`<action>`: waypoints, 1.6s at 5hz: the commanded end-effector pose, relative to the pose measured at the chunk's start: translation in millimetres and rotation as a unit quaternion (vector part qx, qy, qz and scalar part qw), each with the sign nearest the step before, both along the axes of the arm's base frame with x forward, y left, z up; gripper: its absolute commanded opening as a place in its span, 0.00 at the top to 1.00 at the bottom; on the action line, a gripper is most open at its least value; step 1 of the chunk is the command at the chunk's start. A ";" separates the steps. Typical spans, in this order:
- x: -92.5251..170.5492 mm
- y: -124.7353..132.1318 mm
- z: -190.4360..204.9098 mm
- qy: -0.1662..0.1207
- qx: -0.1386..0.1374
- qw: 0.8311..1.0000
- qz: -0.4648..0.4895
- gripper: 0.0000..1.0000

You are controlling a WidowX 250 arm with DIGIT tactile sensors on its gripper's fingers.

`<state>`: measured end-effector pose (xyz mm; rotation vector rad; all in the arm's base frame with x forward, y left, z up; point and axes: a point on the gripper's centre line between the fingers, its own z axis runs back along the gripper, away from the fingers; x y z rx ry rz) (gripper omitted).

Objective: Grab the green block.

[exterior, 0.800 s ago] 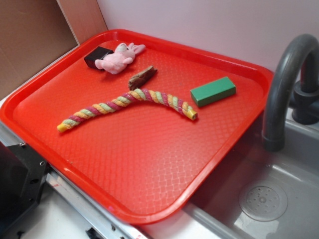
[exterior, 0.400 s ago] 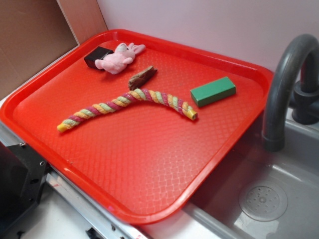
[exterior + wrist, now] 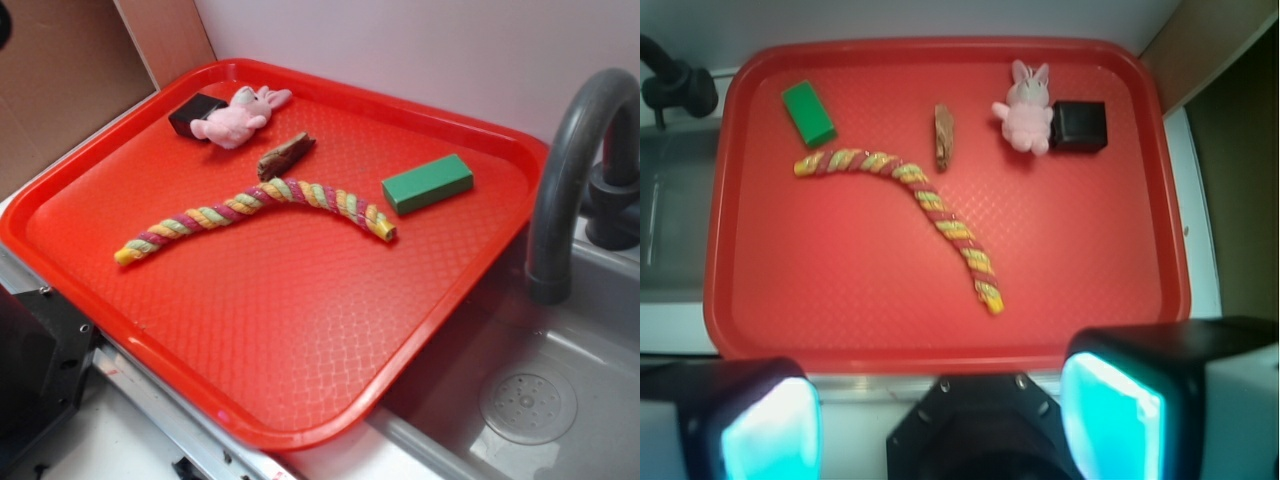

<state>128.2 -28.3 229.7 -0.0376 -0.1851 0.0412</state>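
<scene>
Wrist view shows the gripper (image 3: pixel 940 420) spread wide above the red tray's (image 3: pixel 940 345) near rim. On the tray lie the green block (image 3: pixel 808 113) near the faucet-side corner, a braided rope (image 3: pixel 930 210), wooden stick (image 3: pixel 944 136), pink bunny (image 3: pixel 1025 110) and black block (image 3: pixel 1080 126).

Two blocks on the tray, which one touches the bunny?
The black block, pressed against the pink bunny. The green block lies alone near the opposite corner.

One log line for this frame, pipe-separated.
phase: pre-approach | gripper: open, high over tray near edge | green block: free on tray, beside rope toy end
</scene>
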 end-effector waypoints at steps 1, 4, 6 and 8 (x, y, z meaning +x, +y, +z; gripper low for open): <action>29.3 -27.0 -10.8 -0.046 0.014 0.999 -0.018 0.00; 79.7 -65.5 -39.6 -0.080 0.019 0.995 -0.065 0.00; 119.2 -83.7 -68.6 -0.061 0.033 0.995 -0.076 0.00; 156.0 -95.6 -102.1 -0.054 0.045 0.993 -0.090 0.00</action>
